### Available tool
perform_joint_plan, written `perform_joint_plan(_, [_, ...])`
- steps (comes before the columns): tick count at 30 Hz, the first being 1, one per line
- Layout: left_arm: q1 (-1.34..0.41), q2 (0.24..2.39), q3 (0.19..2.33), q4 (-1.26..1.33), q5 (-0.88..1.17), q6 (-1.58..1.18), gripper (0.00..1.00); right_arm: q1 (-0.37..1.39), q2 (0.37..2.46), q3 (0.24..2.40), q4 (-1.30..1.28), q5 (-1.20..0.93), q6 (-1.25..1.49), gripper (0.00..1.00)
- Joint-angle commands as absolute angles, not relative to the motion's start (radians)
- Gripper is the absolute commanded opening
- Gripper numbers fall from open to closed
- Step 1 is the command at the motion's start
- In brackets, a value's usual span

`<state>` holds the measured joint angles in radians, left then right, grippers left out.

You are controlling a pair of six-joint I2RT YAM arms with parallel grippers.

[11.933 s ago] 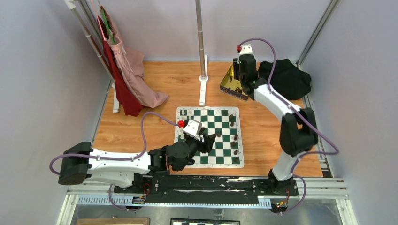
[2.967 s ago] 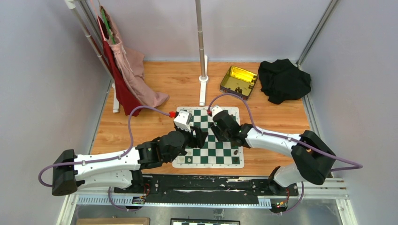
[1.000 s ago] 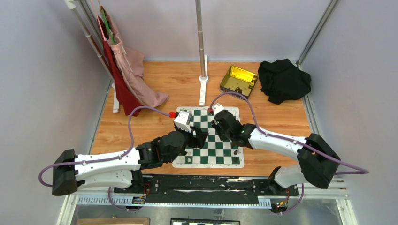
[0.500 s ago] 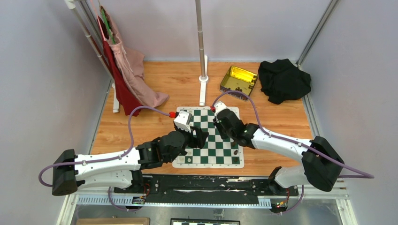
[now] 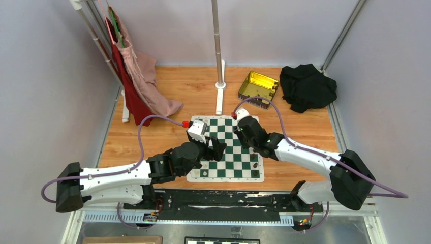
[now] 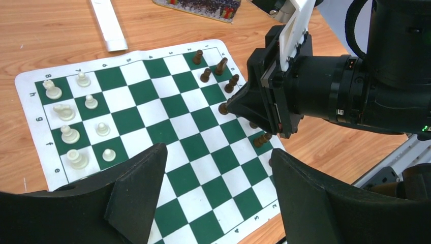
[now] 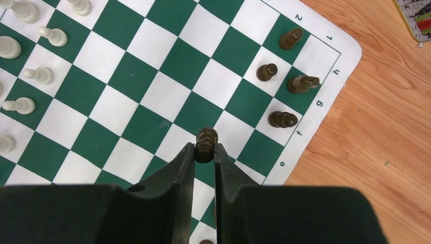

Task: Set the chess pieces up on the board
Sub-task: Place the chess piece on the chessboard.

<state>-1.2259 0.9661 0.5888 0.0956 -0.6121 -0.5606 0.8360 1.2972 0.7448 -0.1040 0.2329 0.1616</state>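
The green and white board (image 5: 229,168) lies between my two arms. My right gripper (image 7: 205,152) is shut on a dark brown chess piece (image 7: 206,144), held just above the board's right side, near the e and f marks. Several other dark chess pieces (image 7: 282,119) stand upright along the right edge (image 6: 205,75). My left gripper (image 6: 218,173) hangs open over the board's near left squares (image 6: 203,188) with nothing between its fingers. In the top view the left gripper (image 5: 216,148) sits just left of the right gripper (image 5: 251,141).
Cream-white pieces (image 6: 65,133) fill the board's left columns (image 7: 23,10). Behind the board on the wooden table stand a gold tin (image 5: 259,87), a black cloth (image 5: 307,85) and a metal pole (image 5: 218,56). Clothes (image 5: 137,86) hang at the far left.
My right gripper has carried the dark piece toward the board's far right. The left gripper's jaws have widened a little; that arm has barely moved.
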Motion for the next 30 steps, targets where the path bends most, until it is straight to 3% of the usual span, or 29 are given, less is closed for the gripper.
perform_joint_plan(1, [-1.221, 0.945, 0.576, 0.118, -0.633, -0.562, 0.81, 0.810, 1.266, 0.736, -0.138, 0.258, 0.173, 0.00])
perform_joint_plan(8, [-1.221, 0.942, 0.576, 0.118, -0.637, -0.560, 0.85, 0.780, 1.244, 0.722, -0.150, 0.256, 0.171, 0.00])
perform_joint_plan(9, [-1.221, 0.942, 0.577, 0.118, -0.638, -0.561, 0.88, 0.775, 1.243, 0.721, -0.152, 0.256, 0.171, 0.00])
perform_joint_plan(10, [-1.221, 0.941, 0.574, 0.118, -0.639, -0.561, 0.98, 0.770, 1.240, 0.719, -0.152, 0.253, 0.171, 0.00])
perform_joint_plan(11, [-1.221, 0.941, 0.575, 0.118, -0.641, -0.561, 1.00, 0.766, 1.240, 0.718, -0.154, 0.252, 0.172, 0.00])
perform_joint_plan(30, [-1.221, 0.939, 0.574, 0.119, -0.649, -0.561, 1.00, 0.686, 1.209, 0.681, -0.163, 0.217, 0.181, 0.00])
